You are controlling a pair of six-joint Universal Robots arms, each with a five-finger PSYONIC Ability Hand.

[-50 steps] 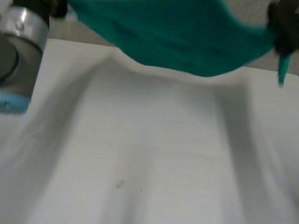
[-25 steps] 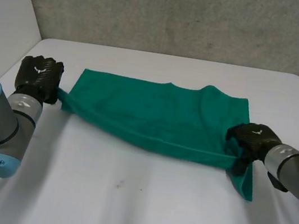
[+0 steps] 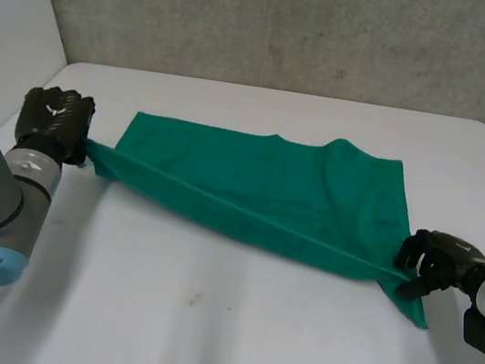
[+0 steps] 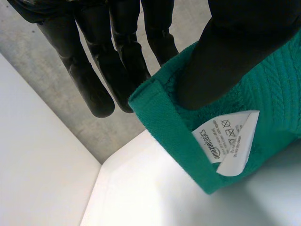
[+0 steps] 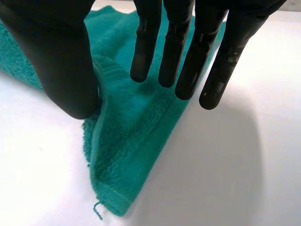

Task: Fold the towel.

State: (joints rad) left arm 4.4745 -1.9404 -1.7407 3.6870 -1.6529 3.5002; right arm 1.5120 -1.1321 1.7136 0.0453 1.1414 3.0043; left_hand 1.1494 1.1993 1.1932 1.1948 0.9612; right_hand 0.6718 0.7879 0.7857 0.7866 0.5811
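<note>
At left, the left hand pinches a corner of the green towel. At lower right, the right hand is released, its fingers straight over another corner.

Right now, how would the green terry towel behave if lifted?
Probably floppy: the green terry towel bends around the thumb of the left hand. Likely light, as a corner pinch raises its front edge. Its fuzzy pile should grip, not slide.
</note>
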